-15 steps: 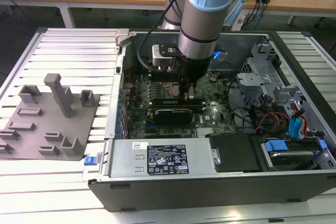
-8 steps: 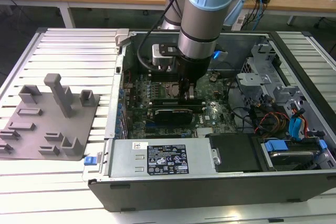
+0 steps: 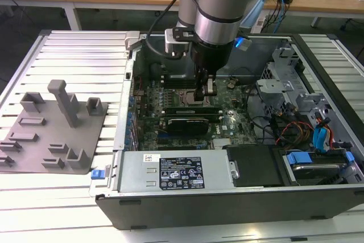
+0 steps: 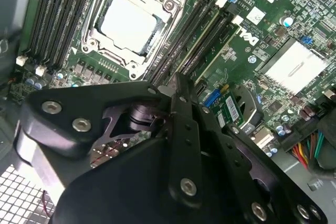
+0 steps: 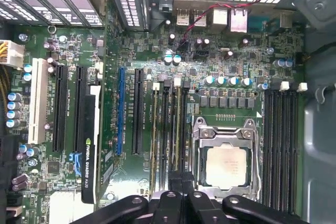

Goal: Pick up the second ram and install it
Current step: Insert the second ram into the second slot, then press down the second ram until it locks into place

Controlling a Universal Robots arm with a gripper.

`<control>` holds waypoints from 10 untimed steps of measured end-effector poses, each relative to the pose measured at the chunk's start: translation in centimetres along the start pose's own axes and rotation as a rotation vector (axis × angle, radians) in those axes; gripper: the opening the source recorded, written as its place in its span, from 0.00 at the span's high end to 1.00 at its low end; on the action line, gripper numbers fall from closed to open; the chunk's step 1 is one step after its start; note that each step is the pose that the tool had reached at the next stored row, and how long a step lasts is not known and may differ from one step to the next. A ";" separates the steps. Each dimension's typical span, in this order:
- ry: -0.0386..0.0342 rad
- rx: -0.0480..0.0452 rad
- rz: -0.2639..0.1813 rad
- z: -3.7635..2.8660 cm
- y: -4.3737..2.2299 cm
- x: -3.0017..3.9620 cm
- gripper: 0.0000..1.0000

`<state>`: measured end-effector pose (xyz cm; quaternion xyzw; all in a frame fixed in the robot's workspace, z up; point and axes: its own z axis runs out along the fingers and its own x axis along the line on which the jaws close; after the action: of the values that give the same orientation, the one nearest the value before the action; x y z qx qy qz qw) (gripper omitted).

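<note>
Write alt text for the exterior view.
A robot arm reaches down into an open computer case, its gripper at the motherboard's memory slots beside the processor socket. A grey fixture plate with upright posts lies on the slatted table at the exterior view's left.

The open computer case [image 3: 227, 192] lies on the table [image 3: 74, 61]. Relative to the case, the fixture plate [image 3: 51, 135] lies on the table toward the exterior view's left, close beside it. Inside the case, the motherboard [image 3: 170, 101] holds the processor socket [image 5: 226, 163], with memory slots [image 5: 281, 140] on either side of it. The end effector [image 3: 200, 98] hangs above the motherboard beside the socket.
</note>
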<state>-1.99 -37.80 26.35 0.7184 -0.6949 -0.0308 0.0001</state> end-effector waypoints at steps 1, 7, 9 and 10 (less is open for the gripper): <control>-0.0001 0.0000 0.000 0.00 0.00 0.00 0.89; 0.0002 -0.0001 0.000 0.00 -0.11 0.01 0.89; 0.0004 -0.0009 0.000 1.48 -2.11 0.13 0.89; 0.0005 -0.0014 0.000 1.80 -2.76 0.17 0.89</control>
<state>0.69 -37.79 24.44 0.7185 -0.6949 -0.0311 0.0008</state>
